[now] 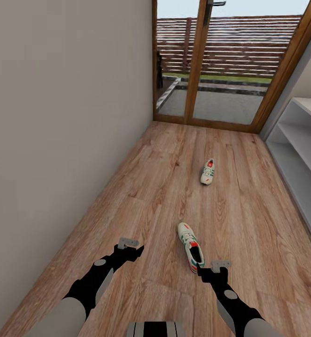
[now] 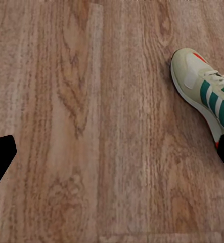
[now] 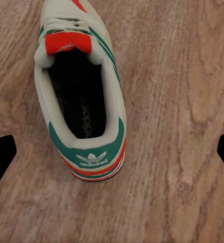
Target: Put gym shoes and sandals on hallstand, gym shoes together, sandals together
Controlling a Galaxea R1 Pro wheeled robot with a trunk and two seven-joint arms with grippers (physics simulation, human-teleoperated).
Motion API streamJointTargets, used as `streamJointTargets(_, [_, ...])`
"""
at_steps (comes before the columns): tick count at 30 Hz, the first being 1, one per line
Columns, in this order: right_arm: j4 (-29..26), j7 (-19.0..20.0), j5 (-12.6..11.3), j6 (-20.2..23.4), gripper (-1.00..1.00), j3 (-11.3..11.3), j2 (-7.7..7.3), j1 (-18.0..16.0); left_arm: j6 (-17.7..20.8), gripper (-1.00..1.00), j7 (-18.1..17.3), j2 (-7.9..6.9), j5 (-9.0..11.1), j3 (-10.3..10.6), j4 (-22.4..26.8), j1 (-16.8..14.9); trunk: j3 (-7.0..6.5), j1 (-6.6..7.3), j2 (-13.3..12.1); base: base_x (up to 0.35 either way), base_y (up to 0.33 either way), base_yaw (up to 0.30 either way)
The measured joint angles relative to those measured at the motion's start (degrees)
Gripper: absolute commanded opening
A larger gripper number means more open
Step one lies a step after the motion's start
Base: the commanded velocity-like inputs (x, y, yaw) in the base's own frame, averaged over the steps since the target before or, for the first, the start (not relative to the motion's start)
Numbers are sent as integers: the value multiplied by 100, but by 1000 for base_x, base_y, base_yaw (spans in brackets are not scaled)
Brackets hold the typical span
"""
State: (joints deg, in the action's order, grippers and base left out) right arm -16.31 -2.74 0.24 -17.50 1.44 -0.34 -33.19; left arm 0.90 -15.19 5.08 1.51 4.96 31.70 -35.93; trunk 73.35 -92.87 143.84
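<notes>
- Right claw (image 1: 214, 267): it hovers low over the corridor floor (image 1: 141, 196), jaws spread wide and holding nothing; in the right wrist view its two dark fingertips (image 3: 0, 157) stand well apart at either edge of the picture.
- Near gym shoe (image 1: 191, 247): it lies on the planks just ahead of the right claw, heel towards it and toe pointing away. The heel sits between the open fingers but off-centre.
- Left claw (image 1: 129, 248): also wide open and empty, well to the side of the near shoe.
- Far gym shoe (image 1: 208, 171): farther down the corridor, well beyond both claws, on the floor.
- Hallstand (image 1: 301, 154): light-grey shelves along the wall off to the right claw's outer side; the visible tiers look bare.
- Progress: by these views, no shoe is on the rack; all four placements appear to remain.
- Views compared: the right wrist view shows the shoe's dark inside and heel logo; the head view shows the far shoe and rack.
</notes>
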Motion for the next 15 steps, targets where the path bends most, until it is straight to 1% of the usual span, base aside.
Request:
streamJointTargets(4, [0, 0, 0, 0, 100, 3, 0, 0, -11, 100, 0, 1, 0, 0, 0, 6, 0, 1, 0, 73, 0, 0])
streamJointTargets(10, [0, 0, 0, 0, 100, 1, 0, 0, -12, 100, 0, 3, 0, 0, 0, 8, 0, 2, 0, 203, 0, 0])
streamJointTargets(15, [0, 0, 0, 0, 100, 4, 0, 0, -12, 100, 0, 0, 0, 0, 0, 4, 0, 0, 0, 64, 0, 0])
